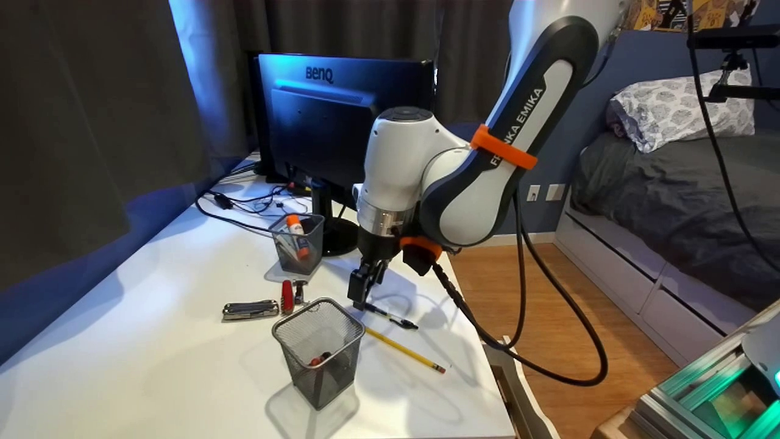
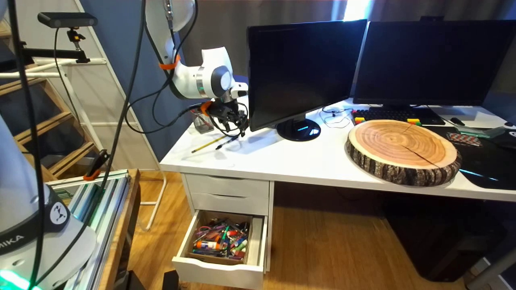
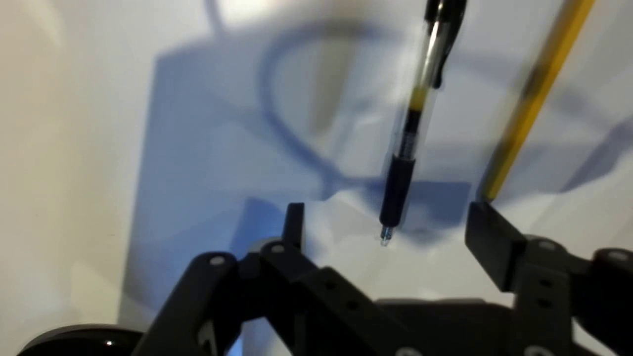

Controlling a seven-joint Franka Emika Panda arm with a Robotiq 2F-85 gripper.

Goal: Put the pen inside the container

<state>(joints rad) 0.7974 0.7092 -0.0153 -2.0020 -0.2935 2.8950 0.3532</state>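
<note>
The pen (image 1: 393, 317), slim and black with a clear middle, lies on the white desk beside the yellow pencil. It also shows in an exterior view (image 2: 228, 141) and in the wrist view (image 3: 398, 183). My gripper (image 1: 365, 289) is open and low over the desk at the pen's tip end. In the wrist view the gripper's fingers (image 3: 385, 220) stand apart on either side of the pen tip, touching nothing. The container, a black mesh cup (image 1: 320, 347), stands upright near the pencil. A dark item with red shows in it or through its mesh. The cup is partly visible in an exterior view (image 2: 202, 125).
The yellow pencil (image 1: 405, 349) lies near the pen; its end is close to a finger in the wrist view (image 3: 539, 94). A smaller cup (image 1: 298, 244) holds an orange glue stick. A multitool (image 1: 250, 310), a red knife (image 1: 287, 297) and a monitor (image 2: 306, 72) stand nearby.
</note>
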